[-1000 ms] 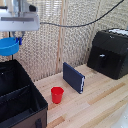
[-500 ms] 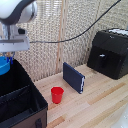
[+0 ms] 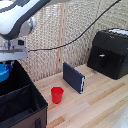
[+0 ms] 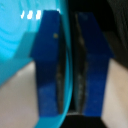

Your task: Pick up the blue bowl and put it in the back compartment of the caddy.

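The gripper (image 4: 69, 65) is clamped on the rim of the small, round, bright-blue plastic bowl (image 3: 3, 73), with one blue finger pad (image 4: 47, 60) on each side of the thin wall. In the exterior view the bowl hangs at the frame's left edge, above the large black soft-sided rectangular caddy (image 3: 30, 107) and roughly over its farther section, the back compartment (image 3: 12, 82); whether the bowl is centred over that section cannot be determined, since the frame cuts off part of both. The step in hand appears to be lowering and release. Recommended procedure: confirm that the bowl clears the black divider (image 3: 17, 93) and the caddy's far wall, lower vertically until the bowl base is near the compartment floor, then separate the pads and retract straight up. Avoid lateral motion during descent, as the rim-only grip allows the bowl to swing or tilt. The small red plastic cup (image 3: 57, 94) and the dark-blue flat book (image 3: 73, 77) stand outside the caddy, on the wooden table (image 3: 97, 107), clear of the descent path.
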